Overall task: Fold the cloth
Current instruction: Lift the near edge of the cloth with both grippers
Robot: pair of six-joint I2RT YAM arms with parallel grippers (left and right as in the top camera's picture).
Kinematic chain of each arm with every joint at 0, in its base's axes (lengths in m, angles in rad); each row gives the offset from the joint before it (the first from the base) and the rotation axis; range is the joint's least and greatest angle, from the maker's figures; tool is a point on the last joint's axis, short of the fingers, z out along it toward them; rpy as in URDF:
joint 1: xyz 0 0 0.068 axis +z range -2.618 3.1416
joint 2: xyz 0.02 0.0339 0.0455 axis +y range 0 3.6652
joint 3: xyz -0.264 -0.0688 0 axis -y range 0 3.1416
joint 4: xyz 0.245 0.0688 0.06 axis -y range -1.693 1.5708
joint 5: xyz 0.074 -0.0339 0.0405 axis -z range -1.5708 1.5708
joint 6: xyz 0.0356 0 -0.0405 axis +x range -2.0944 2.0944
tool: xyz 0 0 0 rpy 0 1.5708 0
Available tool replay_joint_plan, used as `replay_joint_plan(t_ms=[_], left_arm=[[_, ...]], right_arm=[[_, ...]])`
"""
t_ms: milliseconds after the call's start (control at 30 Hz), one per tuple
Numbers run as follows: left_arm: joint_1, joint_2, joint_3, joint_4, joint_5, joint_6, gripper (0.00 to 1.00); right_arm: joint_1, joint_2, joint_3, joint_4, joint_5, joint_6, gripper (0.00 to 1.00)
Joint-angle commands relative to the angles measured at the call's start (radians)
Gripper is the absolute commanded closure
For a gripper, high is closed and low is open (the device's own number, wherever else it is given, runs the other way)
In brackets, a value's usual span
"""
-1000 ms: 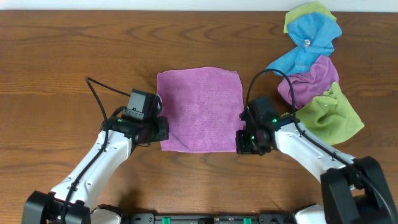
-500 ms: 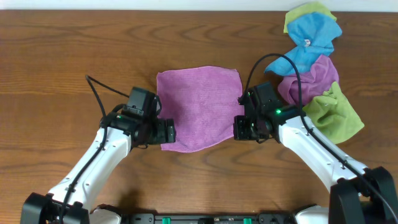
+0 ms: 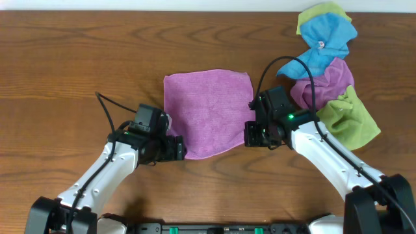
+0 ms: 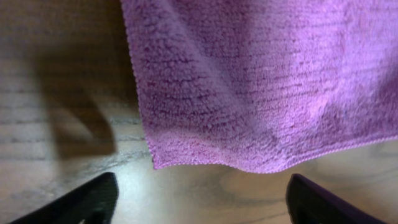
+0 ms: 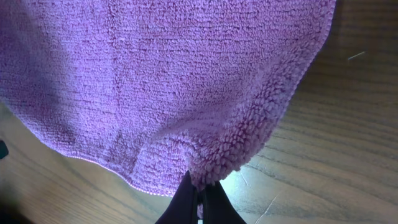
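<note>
1. My right gripper (image 5: 200, 198) is clenched on the cloth's (image 3: 208, 114) near right corner.
2. My left gripper (image 4: 199, 196) is spread wide, holding nothing; the near left corner lies just ahead.
3. The cloth is spread mid-table (image 3: 65, 52).

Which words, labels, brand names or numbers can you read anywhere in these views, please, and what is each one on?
No text can be read in any view.
The small white tag on the blue cloth is too small to show any print.
The purple cloth and the wooden table show no lettering.
</note>
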Motion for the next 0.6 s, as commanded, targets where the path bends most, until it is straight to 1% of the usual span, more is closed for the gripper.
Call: replay_joint_plan(t_ms=[0, 100, 300, 367, 567], left_arm=[[0.003, -0.004, -0.032, 0.022, 0.022, 0.016, 0.25], [0.003, -0.004, -0.064, 0.055, 0.026, 0.012, 0.3], [0.003, -0.004, -0.074, 0.071, 0.022, 0.012, 0.31], [0.003, -0.003, -0.074, 0.077, 0.005, 0.012, 0.36], [0.003, 0.027, -0.075, 0.097, -0.012, 0.012, 0.37]], right_arm=[[-0.005, -0.008, 0.008, -0.001, -0.008, -0.005, 0.99], [-0.005, -0.008, 0.007, -0.002, -0.008, -0.005, 0.99], [-0.005, -0.008, 0.007, -0.004, -0.008, -0.005, 0.99], [-0.005, -0.008, 0.007, -0.004, -0.008, -0.005, 0.99], [-0.005, -0.008, 0.008, -0.005, -0.008, -0.004, 0.99]])
